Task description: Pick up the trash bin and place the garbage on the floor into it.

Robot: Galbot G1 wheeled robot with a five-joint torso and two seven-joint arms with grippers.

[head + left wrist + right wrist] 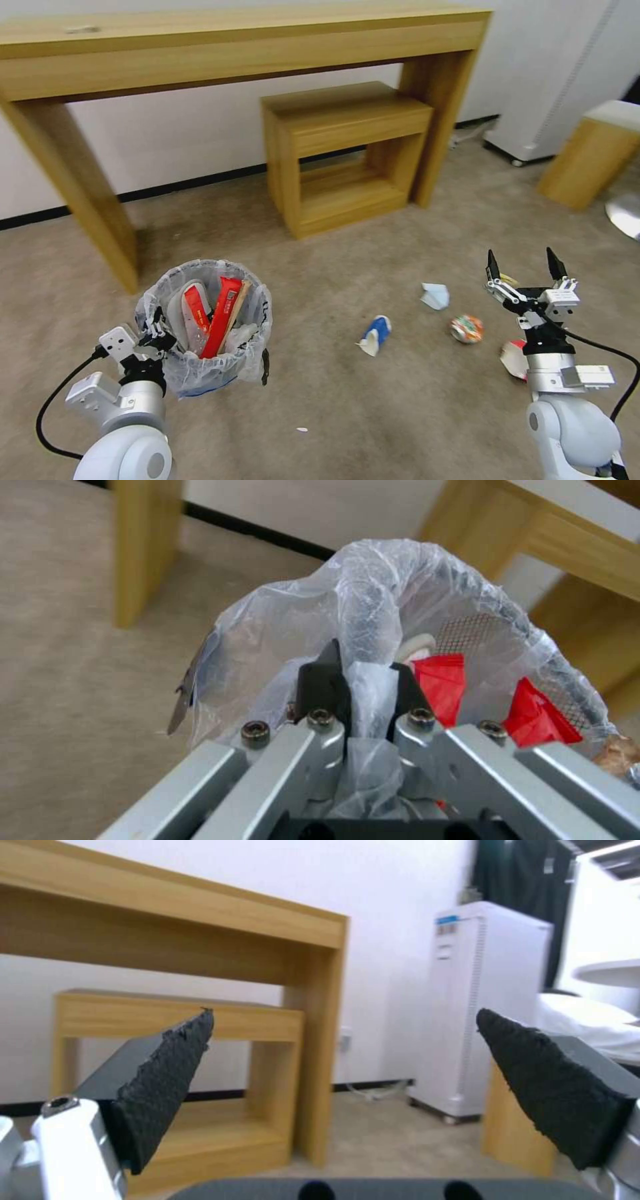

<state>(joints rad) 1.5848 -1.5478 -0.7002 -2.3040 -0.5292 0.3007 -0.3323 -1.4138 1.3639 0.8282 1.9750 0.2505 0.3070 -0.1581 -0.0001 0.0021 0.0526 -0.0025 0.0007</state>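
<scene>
Head view: left gripper (155, 328) jaws pinch trash bin (207, 363); right gripper (527, 265) jaws wide, empty.

The left gripper (363, 680) was clamped tight on the trash bin (400, 605), its black fingers (320, 682) pinching a fold of the crinkled plastic liner at the rim, dead centre. Red wrappers (440, 685) poked up inside the bin at about four o'clock, against the black mesh wall. The beige floor (73, 655) spread away at nine o'clock, and a wooden table leg (143, 545) stood at eleven o'clock.
</scene>
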